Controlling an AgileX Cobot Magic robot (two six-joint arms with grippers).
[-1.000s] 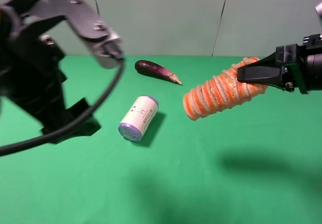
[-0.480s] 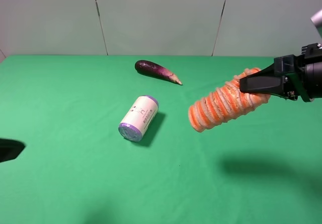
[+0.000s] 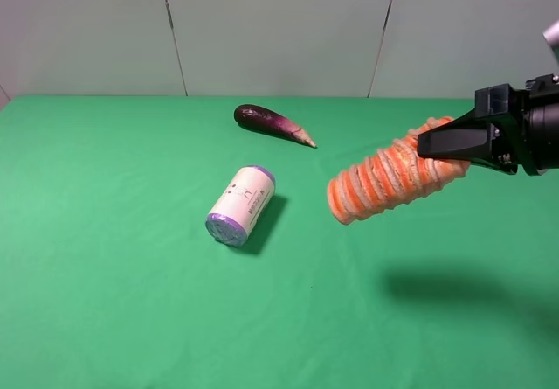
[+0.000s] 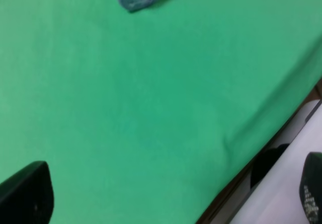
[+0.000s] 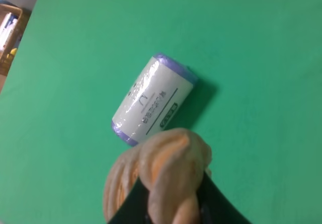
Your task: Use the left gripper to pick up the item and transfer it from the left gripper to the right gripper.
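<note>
Two things have shifted over the green table (image 3: pixel 105 319). My left arm filled the left side a second ago and has now cleared the high view, with the left gripper (image 4: pixel 168 191) spread wide and empty near a table edge. The right gripper (image 3: pixel 434 147) stays clamped on the item (image 3: pixel 384 182), held aloft toward the right edge. I judge the handover done. The white roll (image 3: pixel 240 204) and the eggplant (image 3: pixel 271 122) haven't moved.

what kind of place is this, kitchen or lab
Probably a robot test bench, not a kitchen: a green cloth-covered table, pale wall panels behind, and the right gripper holding an orange ribbed roll in mid-air.
</note>
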